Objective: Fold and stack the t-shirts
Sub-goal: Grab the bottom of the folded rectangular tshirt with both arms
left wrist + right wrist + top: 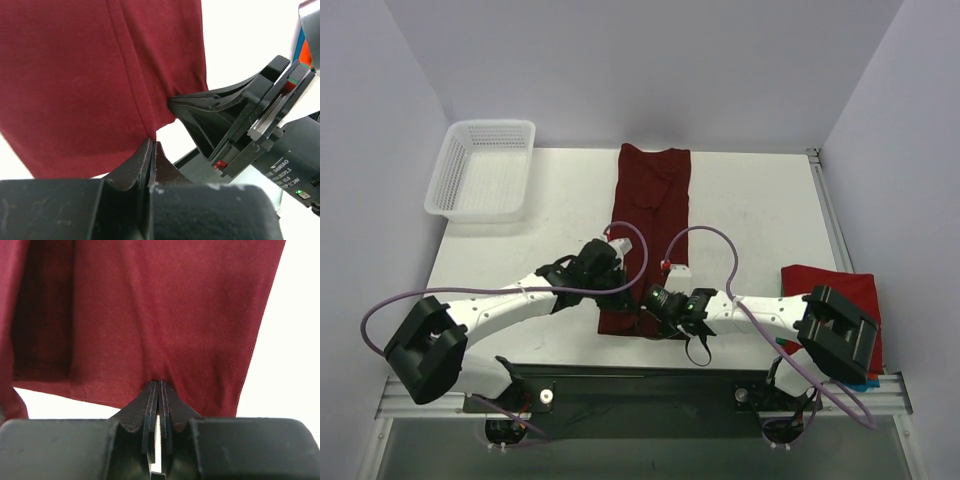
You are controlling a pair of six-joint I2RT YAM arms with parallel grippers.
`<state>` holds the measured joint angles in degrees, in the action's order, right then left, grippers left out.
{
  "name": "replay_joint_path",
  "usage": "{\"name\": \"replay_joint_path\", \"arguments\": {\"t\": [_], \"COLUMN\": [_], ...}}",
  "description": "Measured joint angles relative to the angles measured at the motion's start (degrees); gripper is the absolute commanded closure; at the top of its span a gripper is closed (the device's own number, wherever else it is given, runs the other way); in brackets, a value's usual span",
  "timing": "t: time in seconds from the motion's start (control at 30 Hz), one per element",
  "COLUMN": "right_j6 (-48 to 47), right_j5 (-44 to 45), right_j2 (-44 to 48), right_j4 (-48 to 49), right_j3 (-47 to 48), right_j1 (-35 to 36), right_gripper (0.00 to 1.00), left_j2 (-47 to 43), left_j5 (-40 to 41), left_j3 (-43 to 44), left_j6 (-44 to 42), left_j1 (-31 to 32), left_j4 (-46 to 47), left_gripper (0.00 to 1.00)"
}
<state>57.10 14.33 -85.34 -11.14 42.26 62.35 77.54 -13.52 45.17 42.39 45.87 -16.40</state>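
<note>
The maroon shirt (652, 200) lay narrowed to a long strip, the left claw (151, 143) and right claw (159, 386) both pinching its near hem; crosswise folds and stacking seemingly were yet to do.

maroon t-shirt (653, 200) in matt cloth, right pincer (159, 386) in scuffed black plastic, white plastic mesh basket (525, 170)

I see a white table (760, 215) boxed in by plain pale walls (650, 70) on three sides, evenly lit, with a metal rail (392, 405) along its near edge.
</note>
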Motion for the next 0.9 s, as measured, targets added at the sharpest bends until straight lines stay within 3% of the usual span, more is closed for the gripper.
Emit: {"name": "replay_joint_path", "arguments": {"t": [0.1,0.2,0.23,0.37,0.43,0.57,0.7,0.8,0.9], "right_j6": [0.3,0.6,0.6,0.8,1.0,1.5,2.2,3.3,4.6], "right_j5": [-0.2,-0.2,-0.2,-0.2,-0.2,-0.2,0.2,0.0,-1.3], "right_j2": [0.0,0.5,0.9,2.9,4.6,10.0,17.3,21.7,25.4], "right_j4": [0.7,1.4,1.4,1.1,0.8,-0.5,-1.9,-2.4,-2.8], "right_j3": [-0.8,-1.4,-1.7,-2.7,-3.0,-3.3,-4.7,-7.7,-12.4], "right_j1": [0.0,0.0,0.0,0.1,0.3,0.4,0.3,-0.9,-2.9], "right_gripper": [0.98,0.97,0.96,0.91,0.88,0.81,0.81,0.8,0.71], "left_j2": [1.9,4.3,5.2,7.8,8.1,7.0,1.0,-6.7,-13.8], "left_j5": [0.1,0.2,0.2,-0.9,-1.5,-1.7,-1.0,1.1,4.2], "left_j3": [0.1,0.2,0.2,0.1,-0.1,-0.2,-1.9,-4.5,-7.5], "left_j6": [0.3,0.5,0.5,0.7,0.9,0.9,1.0,1.6,1.8], "left_j1": [1.5,2.8,3.1,4.0,4.2,4.2,2.3,-2.0,-6.8], "left_j4": [0.9,1.7,2.1,4.3,5.6,7.0,6.5,4.5,0.9], "left_gripper": [1.0,0.93,0.78,0.48,0.43,0.41,0.48,0.51,0.48]}}
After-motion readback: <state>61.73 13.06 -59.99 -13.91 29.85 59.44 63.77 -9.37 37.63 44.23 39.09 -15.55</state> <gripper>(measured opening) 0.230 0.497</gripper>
